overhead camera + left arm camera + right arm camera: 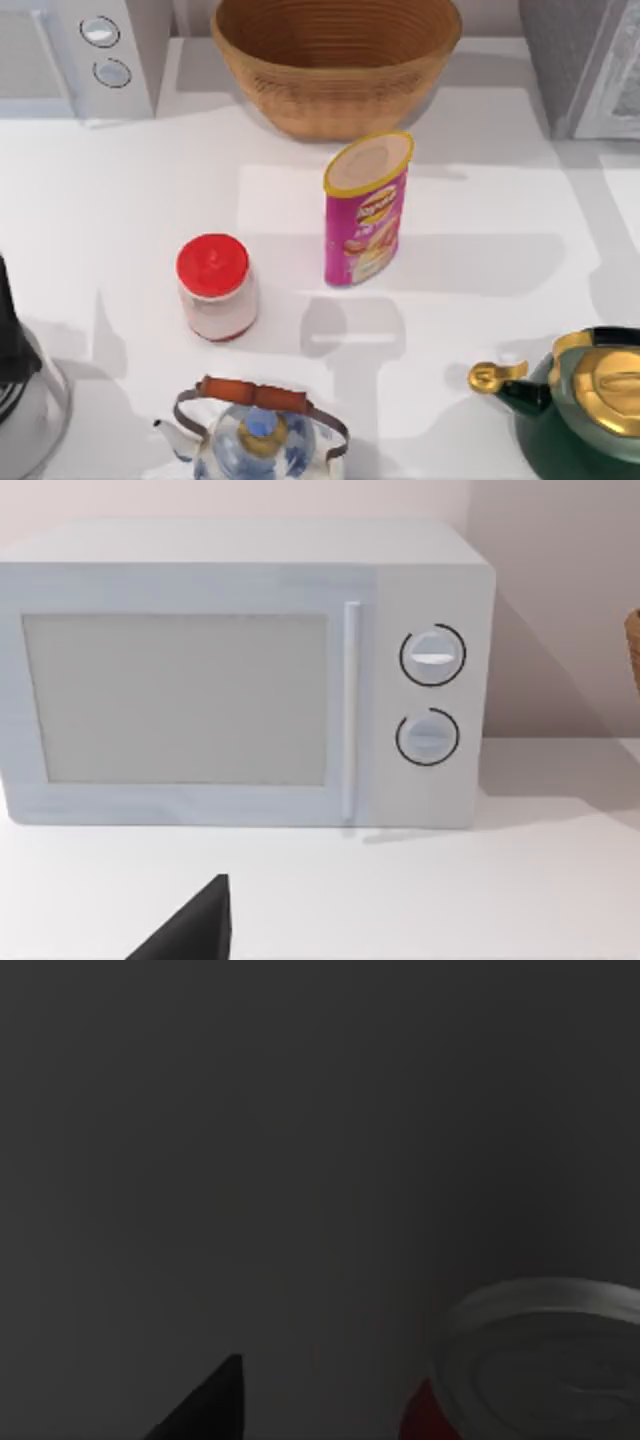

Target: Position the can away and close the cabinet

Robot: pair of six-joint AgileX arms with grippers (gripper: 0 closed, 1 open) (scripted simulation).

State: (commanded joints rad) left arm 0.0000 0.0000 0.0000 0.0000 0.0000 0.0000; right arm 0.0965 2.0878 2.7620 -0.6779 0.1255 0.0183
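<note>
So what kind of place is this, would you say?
Probably a kitchen counter: a microwave and a wicker basket stand at the back, two kettles sit at the front, and a food jar lies between.

Woven wicker basket (335, 65), glossy green kettle (585, 410) with brassy lid, smooth matt white table (130, 200).

**Crowded white surface seen from above**

A pink chip canister (367, 210) stands upright mid-surface (120, 200), a red-lidded jar (215, 287) to its left. Behind it sits a wicker basket (335, 62); a microwave (85, 55) occupies the far left corner. A blue-patterned kettle (255, 435) and green teapot (575, 405) line the near edge.
</note>
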